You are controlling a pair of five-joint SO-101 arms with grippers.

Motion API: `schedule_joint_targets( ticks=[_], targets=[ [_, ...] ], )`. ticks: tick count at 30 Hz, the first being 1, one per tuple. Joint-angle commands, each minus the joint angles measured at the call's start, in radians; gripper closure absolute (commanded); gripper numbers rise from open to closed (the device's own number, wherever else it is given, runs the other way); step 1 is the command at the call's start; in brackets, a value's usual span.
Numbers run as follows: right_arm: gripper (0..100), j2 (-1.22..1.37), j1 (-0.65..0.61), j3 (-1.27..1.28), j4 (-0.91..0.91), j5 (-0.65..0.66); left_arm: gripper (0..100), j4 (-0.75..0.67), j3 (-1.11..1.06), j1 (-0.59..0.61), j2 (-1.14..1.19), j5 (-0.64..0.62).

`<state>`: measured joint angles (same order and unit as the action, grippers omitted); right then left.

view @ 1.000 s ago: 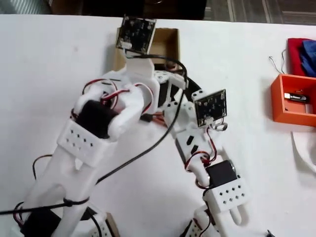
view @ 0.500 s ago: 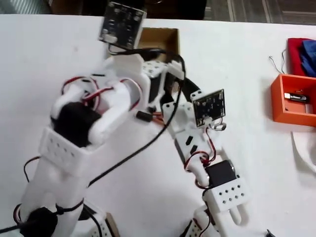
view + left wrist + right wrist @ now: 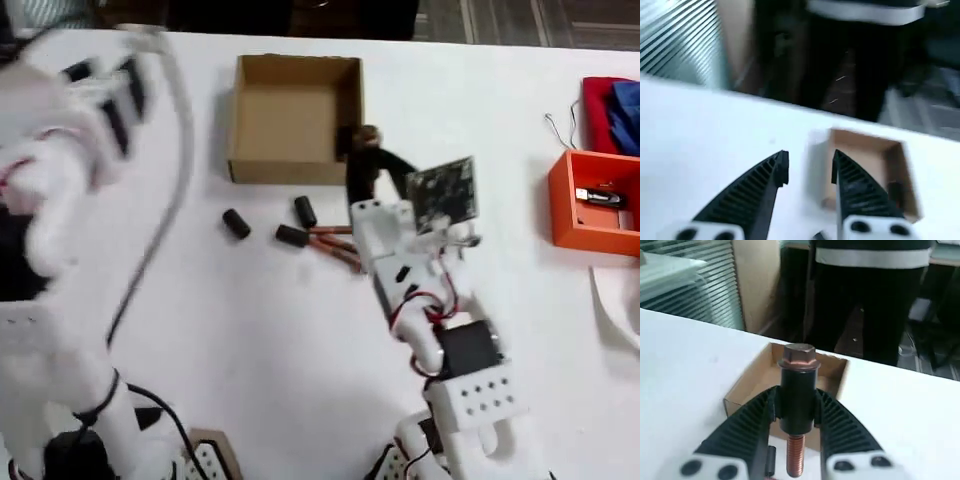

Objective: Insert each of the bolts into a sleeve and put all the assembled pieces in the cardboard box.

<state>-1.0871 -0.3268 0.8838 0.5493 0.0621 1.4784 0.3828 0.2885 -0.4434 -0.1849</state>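
Observation:
My right gripper is shut on a black sleeve that stands upright with a copper bolt through it, head on top and thread below. It hangs just beside the near right corner of the open cardboard box. On the table in front of the box lie three loose black sleeves and copper bolts. My left gripper is open, raised above the table and facing the box. The left arm shows blurred at the far left.
An orange bin holding a small item stands at the right edge, with red and blue cloth behind it. A person in dark clothes stands beyond the table's far edge.
The left arm has swung from over the box to the far left, uncovering the box, loose sleeves and bolts. The right gripper has shifted slightly to the right with its assembled piece.

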Motion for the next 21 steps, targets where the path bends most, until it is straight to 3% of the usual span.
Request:
schedule_joint_targets(
  ticks=[1, 3, 6, 10, 17, 21],
  targets=[
    [97.8, -0.001, 0.033, -0.244, 0.117, 0.002, 84, 0.129, -0.191, 0.072, -0.002, 0.057],
    [97.8, 0.076, 0.033, -0.356, 0.163, 0.002, 84, 0.08, -0.424, 0.072, -0.003, 0.16],
    [97.8, 0.266, 0.027, -0.548, 0.251, -0.005, 84, -0.123, -0.783, 0.095, -0.008, 0.301],
    [97.8, 0.608, 0.025, -0.872, 0.387, -0.006, 84, -0.416, -1.135, 0.178, -0.011, 0.341],
    [97.8, 1.294, 0.03, -1.536, 0.604, -0.008, 84, -0.73, -1.461, 0.196, -0.005, 0.344],
    [97.8, 1.682, 0.031, -1.953, 0.69, -0.037, 84, -0.769, -1.481, 0.196, -0.006, 0.344]
  ],
)
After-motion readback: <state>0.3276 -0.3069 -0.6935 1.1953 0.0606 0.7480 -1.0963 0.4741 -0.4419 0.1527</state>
